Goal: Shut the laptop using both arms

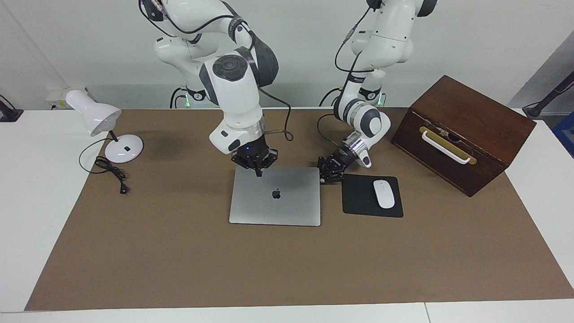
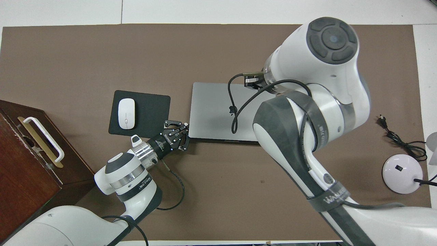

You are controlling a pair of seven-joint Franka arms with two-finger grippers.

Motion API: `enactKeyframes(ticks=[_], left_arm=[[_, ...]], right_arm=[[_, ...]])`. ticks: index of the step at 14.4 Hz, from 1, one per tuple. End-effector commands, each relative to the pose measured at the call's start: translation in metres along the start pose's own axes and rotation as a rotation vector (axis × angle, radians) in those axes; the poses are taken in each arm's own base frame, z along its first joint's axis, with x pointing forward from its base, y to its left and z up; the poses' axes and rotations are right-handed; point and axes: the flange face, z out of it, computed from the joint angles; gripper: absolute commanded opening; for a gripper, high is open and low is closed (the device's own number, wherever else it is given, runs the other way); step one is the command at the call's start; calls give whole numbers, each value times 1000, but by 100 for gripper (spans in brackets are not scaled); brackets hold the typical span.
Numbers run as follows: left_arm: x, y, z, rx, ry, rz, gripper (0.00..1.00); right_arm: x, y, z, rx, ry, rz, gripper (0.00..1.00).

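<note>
Laptop (image 1: 275,195) closed flat, both jaws apparently together, right gripper (image 1: 257,172) partly hidden overhead.

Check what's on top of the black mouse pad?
A white mouse lies on the mouse pad, toward its wooden-box end; the rest of the pad shows bare. The left gripper, shut, sits at the pad's corner by the closed laptop, hiding a sliver there.

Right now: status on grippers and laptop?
Right gripper shut, over the laptop's edge farthest from the robots. Left gripper shut, at the laptop corner beside the mouse pad. Lid down flat. Nothing on the lid.
</note>
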Motion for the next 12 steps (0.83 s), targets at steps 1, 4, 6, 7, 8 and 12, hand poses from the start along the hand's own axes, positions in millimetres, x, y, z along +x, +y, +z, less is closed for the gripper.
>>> enactKeyframes(ticks=[1, 4, 6, 7, 8, 12], left_arm=[[6, 10, 3, -33, 11, 2, 0], [7, 14, 1, -43, 5, -5, 0], [6, 15, 2, -51, -2, -11, 0], [5, 15, 2, -53, -6, -12, 0], [5, 19, 0, -59, -11, -15, 0], [0, 26, 2, -71, -25, -11, 0]], right_arm=[[1, 23, -27, 4, 17, -58, 0], [0, 50, -54, -17, 34, -88, 0], [0, 69, -68, -26, 36, -116, 0], [-3, 76, -76, -28, 34, -130, 0], [-5, 85, -84, -34, 31, -137, 0], [-19, 118, -121, -52, 26, -164, 0]])
